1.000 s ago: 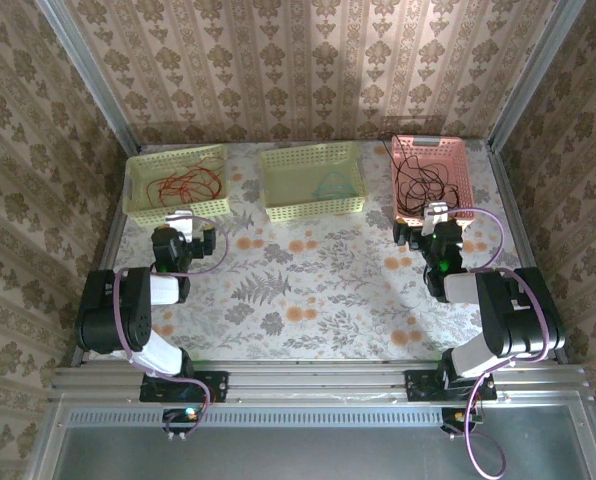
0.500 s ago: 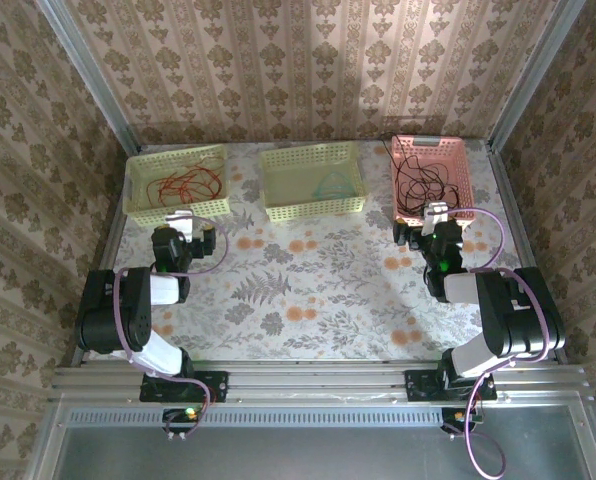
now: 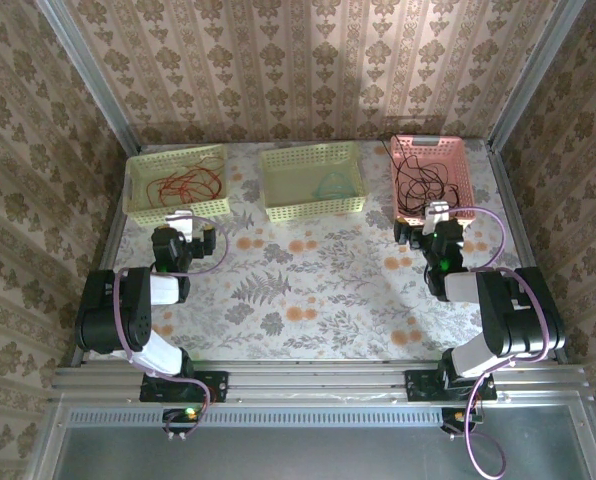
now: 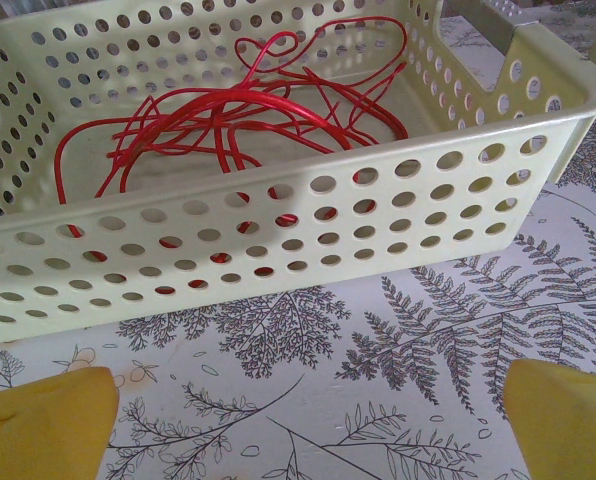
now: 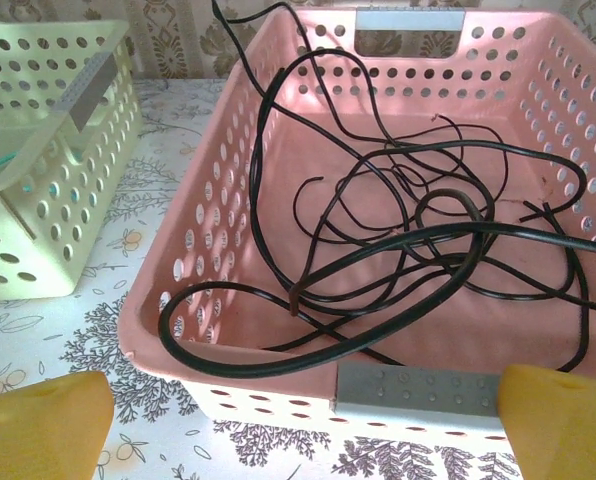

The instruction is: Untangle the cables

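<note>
Both arms are folded low, wrists aimed at the baskets. The left gripper (image 4: 308, 430) has its jaws spread wide and empty, facing the pale yellow basket (image 4: 378, 152) that holds the red cables (image 4: 248, 110). The right gripper (image 5: 298, 420), just as wide and empty, faces the pink basket (image 5: 228, 180). The black cables (image 5: 408, 250) lie in it, one loop draped over the near rim. The teal cable (image 3: 330, 185) in the middle basket (image 3: 313, 206) is faint and hard to trace.

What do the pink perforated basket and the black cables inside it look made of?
Pink perforated basket: apparently moulded plastic, smooth semi-matte; uniform round holes and a rounded rim suggest it. Black cables: likely plastic- or rubber-sheathed wire, glossy; highlights run along their limp loops.
</note>
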You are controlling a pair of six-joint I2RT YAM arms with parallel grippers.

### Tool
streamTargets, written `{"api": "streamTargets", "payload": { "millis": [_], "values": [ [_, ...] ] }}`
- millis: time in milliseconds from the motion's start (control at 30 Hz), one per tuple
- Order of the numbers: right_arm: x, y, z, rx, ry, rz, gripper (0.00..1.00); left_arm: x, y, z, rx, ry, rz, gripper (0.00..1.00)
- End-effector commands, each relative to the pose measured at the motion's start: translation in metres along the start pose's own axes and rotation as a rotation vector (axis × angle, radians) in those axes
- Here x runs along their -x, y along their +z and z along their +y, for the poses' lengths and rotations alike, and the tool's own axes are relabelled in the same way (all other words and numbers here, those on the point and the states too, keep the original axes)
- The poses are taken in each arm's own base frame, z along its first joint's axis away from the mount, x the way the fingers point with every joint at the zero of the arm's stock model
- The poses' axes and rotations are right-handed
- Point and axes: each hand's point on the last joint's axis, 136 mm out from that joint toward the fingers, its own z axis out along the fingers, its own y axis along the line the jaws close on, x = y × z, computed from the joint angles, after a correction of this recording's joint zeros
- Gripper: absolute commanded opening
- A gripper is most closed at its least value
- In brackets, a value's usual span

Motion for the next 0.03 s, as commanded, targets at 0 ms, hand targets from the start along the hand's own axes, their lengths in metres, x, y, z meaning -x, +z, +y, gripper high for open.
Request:
{"api": "streamTargets", "payload": {
  "millis": [0],
  "values": [
    [-0.0065, 0.0027, -0.0011, 0.003, 0.024, 0.03, 1.0, 0.0086, 0.0014, -0.0028, -0.013, -0.01, -0.021, 1.0]
  ]
}}
